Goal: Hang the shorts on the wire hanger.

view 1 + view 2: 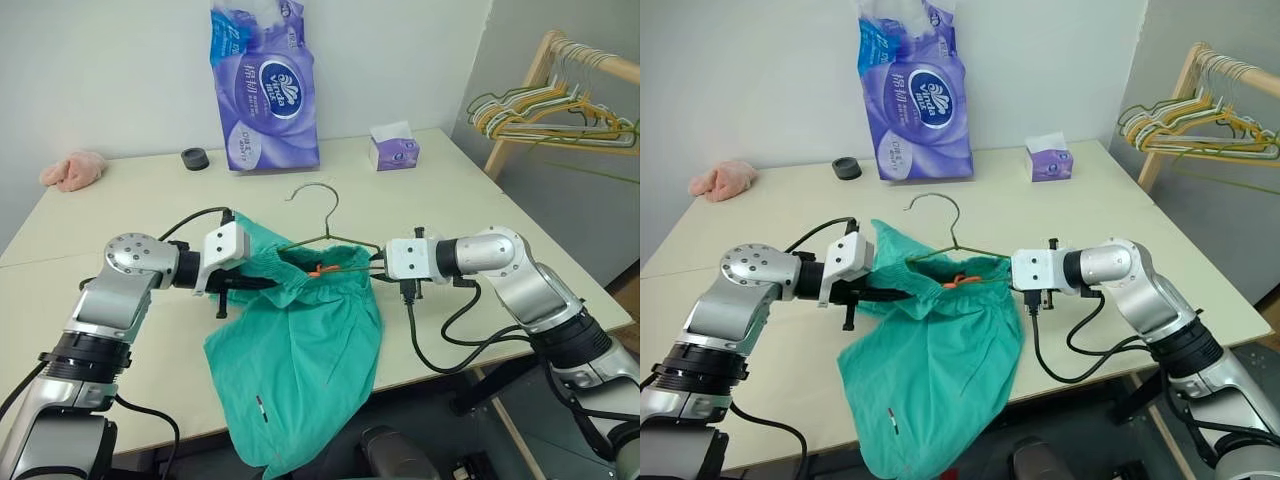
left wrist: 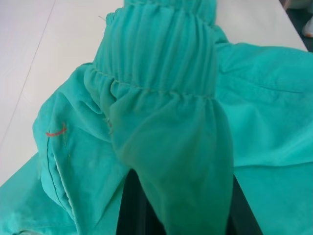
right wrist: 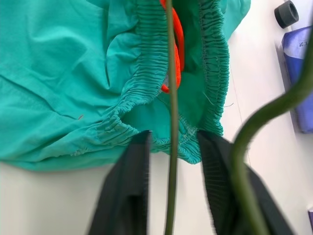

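already the hanging is partly done, as a judgement from how things lie. going from left to right: the left gripper (image 1: 262, 285) has its fingers clenched on the gathered waistband of the shorts (image 1: 300, 370), and the cloth is bunched between and over those fingers, as the left wrist view shows close up. past the fingertips the teal cloth spreads over the table (image 1: 120, 200) and its lower part hangs over the near edge. the wire hanger (image 1: 325, 238) lies across the open waistband, its hook pointing away from both grippers, and one arm of the wire seems to pass inside the opening; how far in it goes cannot be told. on the right side, the right gripper (image 3: 172, 147) has its fingers apart, and the thin wire runs between them without a clear touch, so it looks released, or nearly so. what is left: to pull the waistband fully over the wire and to lift the hanger.

the head views show the whole layout and the hook. the right wrist view shows an orange cord (image 3: 178, 44) inside the waistband, just beyond the fingertips, beside the wire, and the gap between fingers and wire. the left wrist view shows the folds of the elastic in the grip.
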Robot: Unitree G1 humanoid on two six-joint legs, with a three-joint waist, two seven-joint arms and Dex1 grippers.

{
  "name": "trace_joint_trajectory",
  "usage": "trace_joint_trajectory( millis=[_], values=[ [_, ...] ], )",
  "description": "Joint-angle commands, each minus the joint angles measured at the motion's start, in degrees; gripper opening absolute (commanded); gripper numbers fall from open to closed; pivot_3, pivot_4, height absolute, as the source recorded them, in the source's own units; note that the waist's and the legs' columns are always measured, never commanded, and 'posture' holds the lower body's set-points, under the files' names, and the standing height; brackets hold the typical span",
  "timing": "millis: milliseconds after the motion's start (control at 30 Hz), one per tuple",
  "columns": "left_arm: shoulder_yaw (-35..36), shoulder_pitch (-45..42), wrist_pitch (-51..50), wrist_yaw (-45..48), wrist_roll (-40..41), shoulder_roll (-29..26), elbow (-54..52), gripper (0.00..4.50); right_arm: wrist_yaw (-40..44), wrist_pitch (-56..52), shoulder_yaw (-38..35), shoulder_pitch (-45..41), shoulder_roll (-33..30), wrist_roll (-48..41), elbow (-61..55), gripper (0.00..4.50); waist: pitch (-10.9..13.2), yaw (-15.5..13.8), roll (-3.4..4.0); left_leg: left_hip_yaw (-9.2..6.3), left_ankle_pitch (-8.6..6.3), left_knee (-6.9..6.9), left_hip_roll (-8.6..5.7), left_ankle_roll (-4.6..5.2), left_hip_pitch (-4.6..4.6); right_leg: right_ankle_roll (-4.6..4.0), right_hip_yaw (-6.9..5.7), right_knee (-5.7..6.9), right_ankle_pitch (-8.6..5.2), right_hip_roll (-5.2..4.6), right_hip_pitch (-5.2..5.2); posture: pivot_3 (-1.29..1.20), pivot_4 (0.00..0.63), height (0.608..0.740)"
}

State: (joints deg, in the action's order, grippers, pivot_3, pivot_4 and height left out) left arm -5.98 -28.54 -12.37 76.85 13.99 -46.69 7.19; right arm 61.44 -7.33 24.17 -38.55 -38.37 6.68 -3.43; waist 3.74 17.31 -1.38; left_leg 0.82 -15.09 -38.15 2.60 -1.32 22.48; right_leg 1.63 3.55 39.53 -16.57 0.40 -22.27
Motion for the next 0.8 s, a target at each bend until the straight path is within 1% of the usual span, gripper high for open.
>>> trace_joint_trajectory(
  millis=[33, 167, 200, 233, 267, 367, 500, 600, 667, 733, 800],
  values=[
    [2.29, 0.39, -1.1, -2.37, 0.1, -0.7, -0.1, 0.02, 1.06, 3.0, -3.53, 0.61, -2.97, -0.54, 1.53, 2.89, 0.0, -0.02, 0.0, 0.0, 0.0, 0.0, 0.0, 0.0, 0.0, 0.0, 0.0, 0.0, 0.0, 0.0, 0.0, -0.26, 0.0, 0.74],
    [3.16, 0.43, -0.38, -4.0, -0.35, -1.2, 0.94, 0.0, 2.17, -0.28, -7.49, 2.61, -8.44, -1.78, 6.56, 4.32, -0.01, -0.18, 0.0, -0.01, 0.0, -0.01, -0.03, 0.0, 0.02, 0.0, -0.03, -0.03, 0.0, -0.04, 0.02, -0.26, 0.0, 0.74],
    [3.39, 0.39, -0.25, -4.35, -0.34, -1.33, 1.25, 0.0, 3.67, -2.47, -8.81, 4.41, -9.19, -4.4, 5.68, 4.47, -0.01, -0.24, 0.01, 0.0, 0.0, -0.02, -0.07, 0.0, 0.01, 0.0, -0.02, -0.02, 0.0, -0.07, 0.04, -0.26, 0.0, 0.74],
    [3.63, 0.39, -0.16, -4.62, -0.26, -1.47, 1.54, 0.0, 4.61, -6.5, -10.42, 6.16, -9.11, -7.63, 3.98, 4.47, -0.02, -0.22, -0.02, -0.01, 0.0, -0.01, -0.08, 0.01, 0.01, 0.0, -0.04, -0.03, 0.0, -0.08, 0.04, -0.27, 0.0, 0.74],
    [3.92, 0.32, -0.06, -4.94, -0.19, -1.57, 1.89, 0.0, 4.08, -10.75, -12.53, 8.04, -7.75, -11.21, 1.85, 4.47, -0.05, -0.09, -0.05, -0.03, 0.0, -0.01, -0.03, 0.01, 0.0, 0.01, -0.05, -0.03, -0.01, -0.06, 0.04, -0.27, 0.0, 0.74],
    [4.45, 0.02, -0.03, -5.35, 0.07, -1.83, 2.68, 0.0, 0.96, -15.72, -15.34, 13.46, -4.17, -15.27, -3.54, 4.47, -0.13, 0.32, -0.08, -0.12, 0.0, 0.01, 0.03, 0.01, -0.05, 0.0, -0.06, 0.06, -0.01, -0.01, 0.05, -0.28, 0.0, 0.74],
    [4.71, -0.08, -0.46, -5.46, 0.44, -2.07, 2.49, 0.0, -7.93, -23.95, -17.57, 19.45, 5.63, -20.47, -11.61, 4.47, -0.13, 0.39, -0.07, -0.16, 0.0, 0.05, 0.06, 0.01, -0.11, -0.02, -0.05, 0.21, -0.05, 0.11, 0.03, -0.28, 0.0, 0.74],
    [4.96, 0.2, -1.15, -5.23, 0.88, -2.19, 1.61, 0.0, -12.63, -26.48, -16.04, 20.97, 9.73, -19.73, -14.47, 4.47, -0.13, 0.21, -0.07, -0.15, 0.0, 0.03, 0.0, 0.0, -0.1, 0.03, -0.04, 0.27, -0.09, 0.07, 0.01, -0.28, 0.0, 0.74],
    [5.03, 0.3, -1.6, -5.25, 1.09, -2.18, 1.06, 0.0, -17.69, -27.26, -14.67, 20.81, 12.58, -17.1, -13.16, 4.47, -0.2, 0.08, -0.18, -0.14, 0.0, 0.01, -0.04, 0.0, -0.08, 0.04, -0.04, 0.26, -0.09, 0.02, 0.01, -0.27, 0.0, 0.74],
    [5.11, 0.43, -1.88, -5.22, 1.16, -2.18, 0.67, 0.0, -20.19, -27.12, -14.11, 20.57, 14.04, -16.02, -11.95, 4.47, -0.24, -0.11, -0.23, -0.16, 0.0, 0.0, -0.03, 0.0, -0.07, 0.04, -0.07, 0.27, -0.09, 0.02, 0.01, -0.27, 0.0, 0.74],
    [5.23, 0.68, -2.28, -5.22, 1.28, -2.21, 0.11, 0.0, -20.66, -27.55, -12.92, 20.32, 15.23, -16.24, -11.45, 4.47, -0.24, -0.14, -0.23, -0.14, 0.01, 0.0, -0.05, 0.0, -0.07, 0.04, -0.07, 0.27, -0.09, 0.0, 0.02, -0.26, 0.0, 0.74]
  ],
)
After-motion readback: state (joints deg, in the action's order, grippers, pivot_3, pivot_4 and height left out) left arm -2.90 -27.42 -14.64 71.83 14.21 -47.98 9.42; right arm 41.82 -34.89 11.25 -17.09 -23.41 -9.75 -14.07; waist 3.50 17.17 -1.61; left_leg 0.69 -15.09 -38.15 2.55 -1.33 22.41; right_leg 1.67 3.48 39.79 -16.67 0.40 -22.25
